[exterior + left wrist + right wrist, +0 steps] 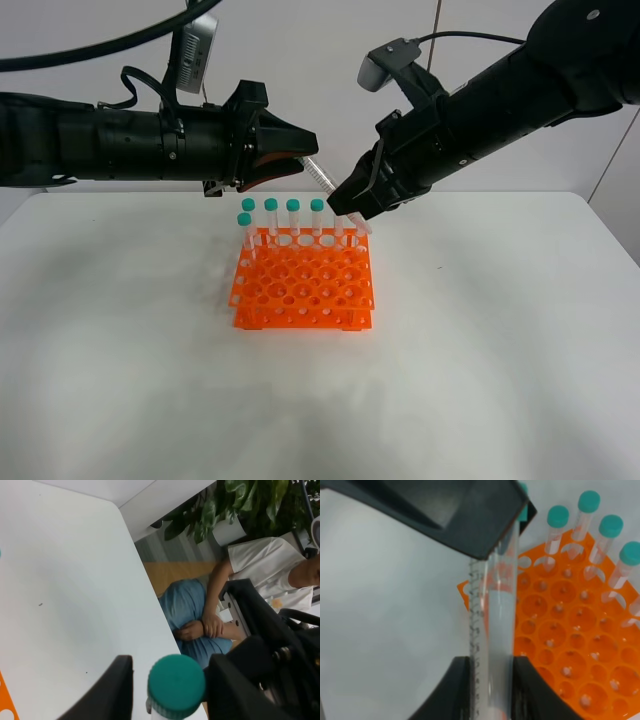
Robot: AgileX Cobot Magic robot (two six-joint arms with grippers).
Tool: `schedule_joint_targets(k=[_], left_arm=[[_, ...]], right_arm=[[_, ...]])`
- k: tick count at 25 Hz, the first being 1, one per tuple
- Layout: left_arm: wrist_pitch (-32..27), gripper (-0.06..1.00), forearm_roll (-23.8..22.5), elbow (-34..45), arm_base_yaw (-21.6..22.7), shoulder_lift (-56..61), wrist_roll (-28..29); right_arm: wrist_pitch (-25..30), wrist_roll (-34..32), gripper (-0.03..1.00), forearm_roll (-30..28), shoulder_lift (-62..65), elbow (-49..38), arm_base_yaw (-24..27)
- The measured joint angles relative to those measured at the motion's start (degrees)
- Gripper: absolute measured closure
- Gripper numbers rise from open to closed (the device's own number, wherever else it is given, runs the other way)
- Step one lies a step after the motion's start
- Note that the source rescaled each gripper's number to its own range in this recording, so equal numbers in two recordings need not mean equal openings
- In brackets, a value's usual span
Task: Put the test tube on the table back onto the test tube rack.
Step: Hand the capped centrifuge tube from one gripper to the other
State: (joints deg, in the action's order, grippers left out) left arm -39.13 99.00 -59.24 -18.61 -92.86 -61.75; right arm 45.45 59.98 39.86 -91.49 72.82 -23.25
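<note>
High cam overlooks rack (303, 285); both wrist cams hug tube (494, 630).

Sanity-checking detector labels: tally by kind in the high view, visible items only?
Test tube rack: 1
Grippers: 2, left gripper and right gripper
Test tube held aloft: 1
Teal-capped tubes standing in the rack: 5 (right gripper may hide more)
Total: 9

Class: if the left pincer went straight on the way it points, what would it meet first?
Probably the right pincer, gripping the test tube just ahead of the left pincer; depth is unclear.
</note>
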Motion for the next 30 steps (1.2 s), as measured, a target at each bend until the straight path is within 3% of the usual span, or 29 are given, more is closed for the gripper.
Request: schedule_joint_targets(k=[4,7,14,16,18,19,20,23,30], left_arm=[[0.51,0.79,0.00,0.00,0.00,0.00,0.00],[0.46,0.94,0.10,0.00,0.00,0.00,0.00],[0.42,0.94,0.10,0.00,0.00,0.00,0.00],[0.42,0.94,0.10,0.00,0.00,0.00,0.00],[0.42,0.94,0.10,0.00,0.00,0.00,0.00],[0.55,0.94,0.10,0.00,0.00,0.00,0.00],[0.60,0.94,0.10,0.00,0.00,0.00,0.00],[0.60,0.94,0.10,0.00,0.00,0.00,0.00],[0.60,0.94,0.10,0.00,0.00,0.00,0.00]], right_arm=[[0.05,-0.02,0.95,0.00,0.00,0.00,0.00],[0.05,-0.02,0.95,-0.11,-0.06,0.00,0.00],[0.10,-0.07,0.95,-0.41,-0.06,0.00,0.00],[-0.11,-0.15,0.75,-0.47,-0.06,0.00,0.00],[-0.55,-0.67,0.30,-0.47,-0.06,0.00,0.00],[-0.85,-1.63,0.16,-0.53,-0.06,0.00,0.00],[-0.86,-2.93,0.09,-0.93,-0.06,0.30,0.00],[1.32,-9.89,-0.01,-4.30,-0.06,2.87,0.00],[11.05,-32.50,-0.03,-21.47,0.00,15.66,0.00]])
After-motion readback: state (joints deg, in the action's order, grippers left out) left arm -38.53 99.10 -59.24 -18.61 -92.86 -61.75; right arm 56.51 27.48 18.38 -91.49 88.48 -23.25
